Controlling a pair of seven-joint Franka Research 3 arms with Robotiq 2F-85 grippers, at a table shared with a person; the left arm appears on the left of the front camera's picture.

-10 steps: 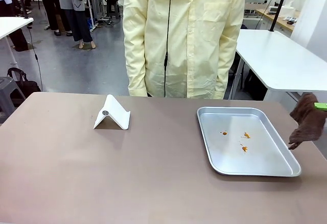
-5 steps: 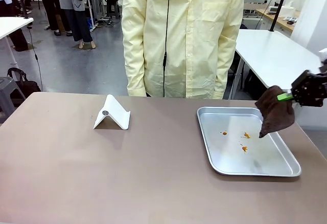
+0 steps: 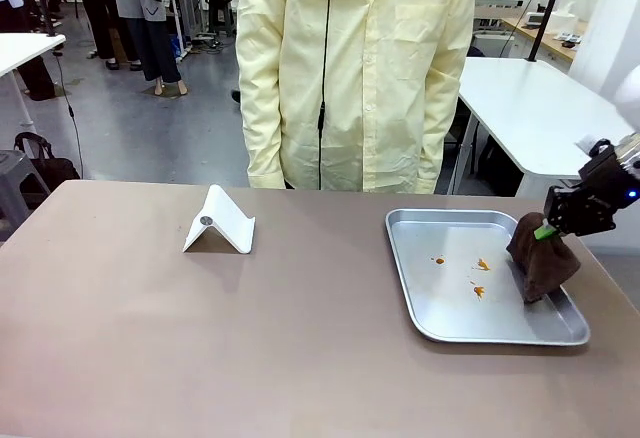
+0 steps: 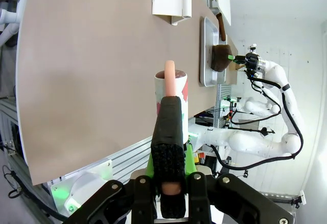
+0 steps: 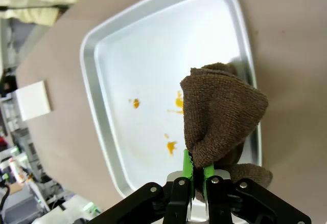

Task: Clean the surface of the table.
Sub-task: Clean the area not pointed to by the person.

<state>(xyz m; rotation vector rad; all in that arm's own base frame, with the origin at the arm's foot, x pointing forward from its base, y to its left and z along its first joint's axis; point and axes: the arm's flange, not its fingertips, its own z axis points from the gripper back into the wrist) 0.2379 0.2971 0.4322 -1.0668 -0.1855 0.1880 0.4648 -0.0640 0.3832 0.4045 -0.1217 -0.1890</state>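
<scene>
Right gripper (image 3: 544, 230), cloth (image 3: 545, 268) over tray (image 3: 500, 341) rim

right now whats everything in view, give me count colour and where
table: one, brown, across the foreground
tray: one, silver, on the table's right side
stains: a few, orange, inside the tray
cloth: one, brown, hanging over the tray's right part
stand: one, white, folded, far left of the tray
cup: one, white with red print, just past the left gripper's fingertips
stick: one, pink, held over the cup
side table: one, white, behind on the right
person: one, pale yellow coat, standing at the far edge
left gripper: black, shut on the stick
right gripper: black with green pads, shut on the cloth
</scene>
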